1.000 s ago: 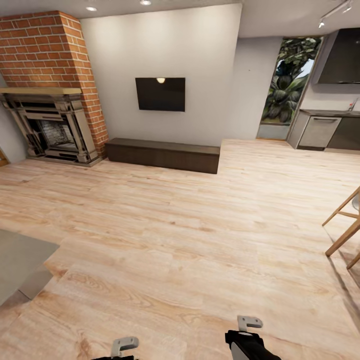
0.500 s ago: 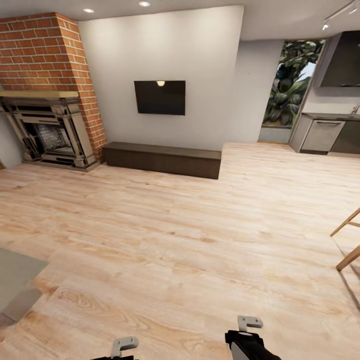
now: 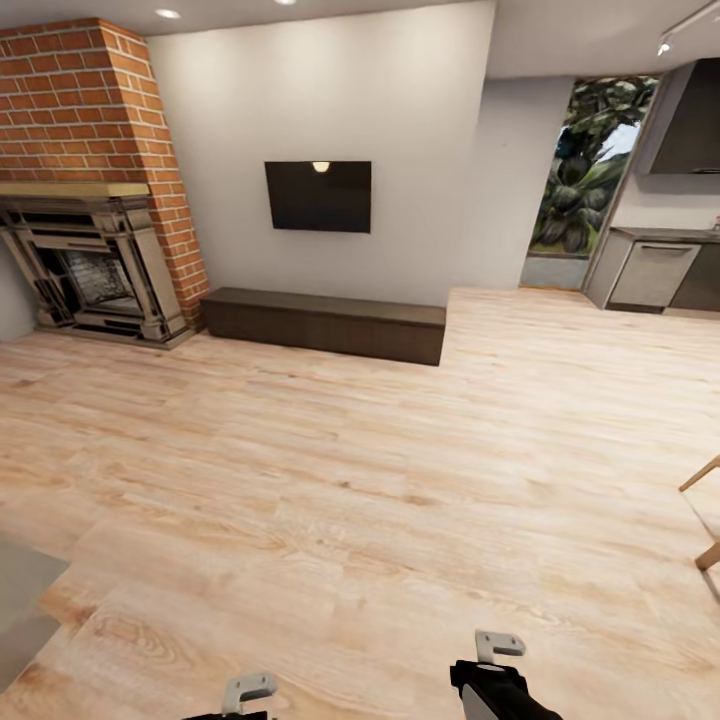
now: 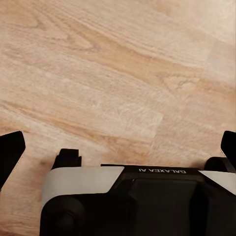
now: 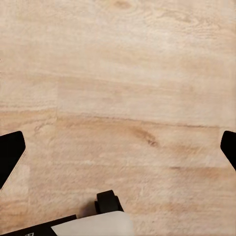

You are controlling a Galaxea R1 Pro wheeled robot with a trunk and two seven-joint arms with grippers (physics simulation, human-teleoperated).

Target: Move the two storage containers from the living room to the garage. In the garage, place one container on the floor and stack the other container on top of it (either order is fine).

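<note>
The task looks barely begun — both grippers, left [image 4: 118, 147] and right [image 5: 118, 150], hang with fingers spread and empty over the light wood plank floor [image 3: 380, 500], no bins in hand.

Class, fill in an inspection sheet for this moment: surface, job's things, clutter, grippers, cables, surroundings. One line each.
Surface: light wood plank floor, bare where the wrist views look down on it.
Job's things: nothing seen.
Clutter: low grey table corner at the left edge; wooden legs at the right edge.
Grippers: left gripper and right gripper both open, empty, above the floor.
Cables: nothing seen.
Surroundings: brick fireplace, wall television, low dark bench, kitchen units, window with foliage.
</note>
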